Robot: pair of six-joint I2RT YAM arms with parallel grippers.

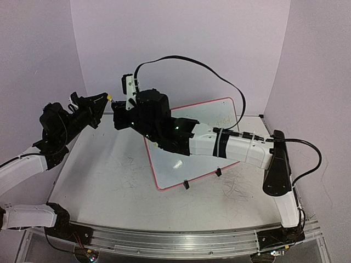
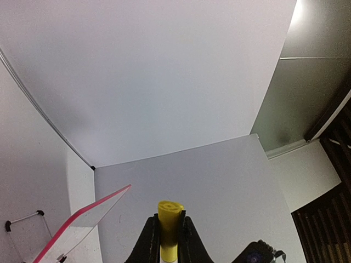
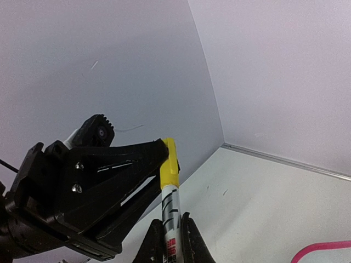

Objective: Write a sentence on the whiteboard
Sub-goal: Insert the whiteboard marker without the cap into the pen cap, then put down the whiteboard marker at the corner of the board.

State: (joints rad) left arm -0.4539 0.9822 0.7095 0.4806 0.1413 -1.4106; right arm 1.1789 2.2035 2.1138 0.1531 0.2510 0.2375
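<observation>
The whiteboard [image 1: 181, 164] lies tilted on the table, white with a red rim, and my right arm [image 1: 230, 145] crosses over it. Faint strokes of the sentence [image 1: 224, 117] show near its far right corner; the rest is hidden by the arm. Both grippers meet above the table's far left. My right gripper [image 3: 171, 220] is shut on the white printed barrel of a marker [image 3: 171, 211]. The marker's yellow cap [image 3: 169, 161] is pinched in my left gripper [image 2: 170, 218], which is shut on the cap [image 2: 170, 211]. The cap [image 1: 110, 97] shows as a yellow dot in the top view.
Grey scribble marks [image 1: 238, 186] stain the table in front of the board. Two black clip feet [image 1: 186, 184] stand at the board's near edge. Pale walls [image 1: 181, 49] close in the table at the back and sides. A black cable [image 1: 219, 76] arches over the board.
</observation>
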